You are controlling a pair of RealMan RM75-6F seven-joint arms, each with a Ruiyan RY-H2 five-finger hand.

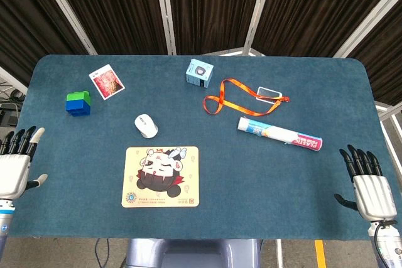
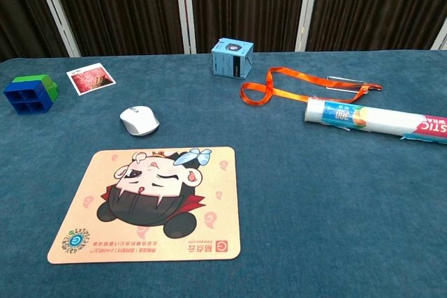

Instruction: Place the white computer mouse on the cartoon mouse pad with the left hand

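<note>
The white computer mouse (image 1: 146,125) (image 2: 139,120) lies on the blue table cloth, just beyond the far left corner of the cartoon mouse pad (image 1: 161,176) (image 2: 150,202). The pad lies flat near the front edge, its picture of a dark-haired figure upside down to me. My left hand (image 1: 16,162) hovers over the table's left edge, fingers apart and holding nothing, well to the left of the mouse. At the right edge my right hand (image 1: 367,183) is likewise open and empty. The chest view shows neither hand.
A green and blue block (image 1: 78,103) (image 2: 29,93) and a photo card (image 1: 107,82) (image 2: 91,78) lie at the back left. A light blue box (image 1: 199,72) (image 2: 232,58), an orange lanyard with badge (image 1: 242,96) (image 2: 300,86) and a rolled plastic pack (image 1: 280,132) (image 2: 377,119) lie to the right.
</note>
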